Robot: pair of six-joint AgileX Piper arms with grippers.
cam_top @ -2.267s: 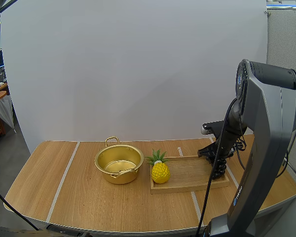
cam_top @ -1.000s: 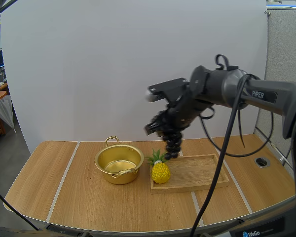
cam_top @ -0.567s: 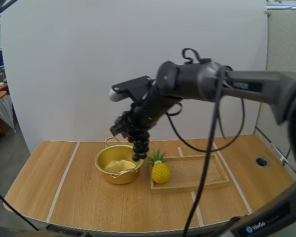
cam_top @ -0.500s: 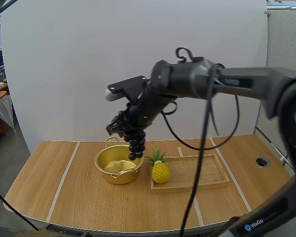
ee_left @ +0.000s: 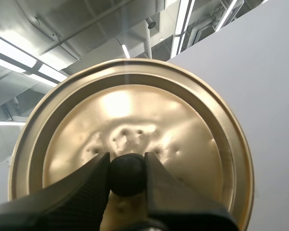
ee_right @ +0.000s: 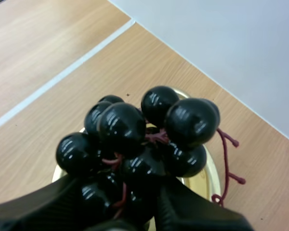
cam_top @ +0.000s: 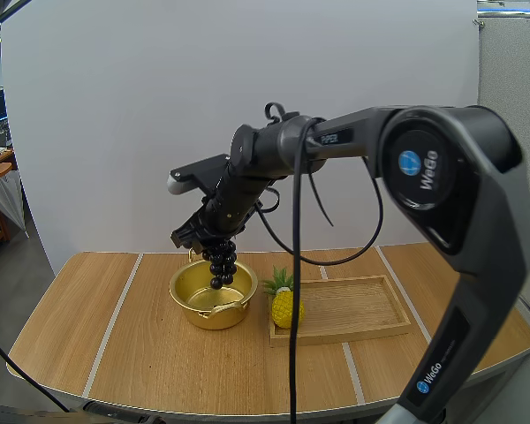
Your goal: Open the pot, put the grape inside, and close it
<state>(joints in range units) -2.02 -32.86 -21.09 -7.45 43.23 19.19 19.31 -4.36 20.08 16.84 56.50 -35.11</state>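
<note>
"WeGo" and "PiPER" on the right arm [cam_top: 459, 208]

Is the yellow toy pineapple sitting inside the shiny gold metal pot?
No, the yellow toy pineapple stands on the shallow wooden tray, beside the shiny gold metal pot.

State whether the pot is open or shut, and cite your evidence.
Open. The pot stands uncovered, gold inside showing; the left gripper pinches the lid by its knob.
</note>
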